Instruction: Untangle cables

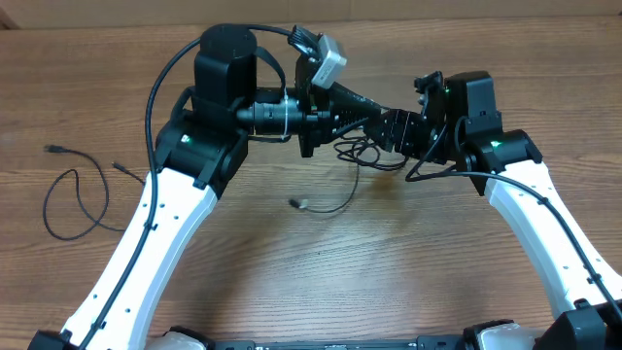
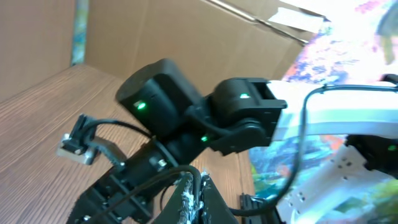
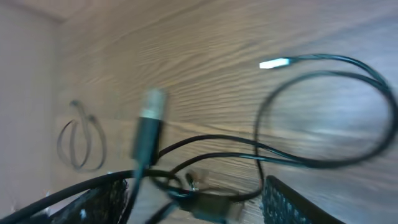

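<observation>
A bunch of thin black cables (image 1: pixel 362 151) lies mid-table between my two grippers. One strand trails forward to a silver plug (image 1: pixel 297 203). My left gripper (image 1: pixel 367 119) reaches in from the left, and in its wrist view it (image 2: pixel 194 183) is shut on a black cable running between the fingers. My right gripper (image 1: pixel 387 136) comes from the right. In the right wrist view it (image 3: pixel 199 202) stands open, its fingers (image 3: pixel 298 199) either side of crossed strands and a small connector. A plug (image 3: pixel 148 127) hangs blurred in front, and a wide loop (image 3: pixel 323 118) ends in a silver tip (image 3: pixel 273 63).
One separate black cable (image 1: pixel 70 199) lies looped at the table's left side, also seen far off in the right wrist view as a separate cable (image 3: pixel 81 140). The right arm's black body (image 2: pixel 186 118) fills the left wrist view. A cardboard wall (image 2: pixel 186 37) stands behind the table.
</observation>
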{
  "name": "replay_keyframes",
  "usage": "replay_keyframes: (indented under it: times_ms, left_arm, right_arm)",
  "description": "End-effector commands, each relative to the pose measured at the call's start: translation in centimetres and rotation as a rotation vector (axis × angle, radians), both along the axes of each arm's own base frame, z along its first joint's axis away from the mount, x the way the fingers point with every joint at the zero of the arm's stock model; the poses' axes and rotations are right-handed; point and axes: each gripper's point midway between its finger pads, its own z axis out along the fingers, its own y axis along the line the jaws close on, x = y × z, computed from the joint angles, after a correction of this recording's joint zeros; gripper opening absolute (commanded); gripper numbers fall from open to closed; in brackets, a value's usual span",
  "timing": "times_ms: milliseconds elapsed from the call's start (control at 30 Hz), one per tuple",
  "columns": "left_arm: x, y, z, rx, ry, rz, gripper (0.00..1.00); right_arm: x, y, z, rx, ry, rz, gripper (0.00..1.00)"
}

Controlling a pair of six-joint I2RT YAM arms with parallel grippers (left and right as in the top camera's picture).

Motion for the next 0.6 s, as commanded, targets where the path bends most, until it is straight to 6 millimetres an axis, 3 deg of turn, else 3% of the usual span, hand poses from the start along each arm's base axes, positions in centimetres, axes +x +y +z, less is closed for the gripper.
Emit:
replay_keyframes:
  times_ms: [0,133,567]
  left_arm:
    - [-2.6,0.4,2.6,-0.045,-0.071,-0.062,0.04]
    - [-2.3,0.7,3.6,-0.051,-0.119,-0.009,0.04]
    - [4.1,2.9,1.7,0.047,-0.058,0.382,0.04]
  right_arm:
    - [0.9,-2.4,-0.6,-0.085,0.030,-0.156,0.67]
    - [0.1,-4.4,-2.1,-0.160,0.112,-0.266,0.67]
    - [-0.8,-4.8,-2.8,-0.184,0.154,-0.270,0.68]
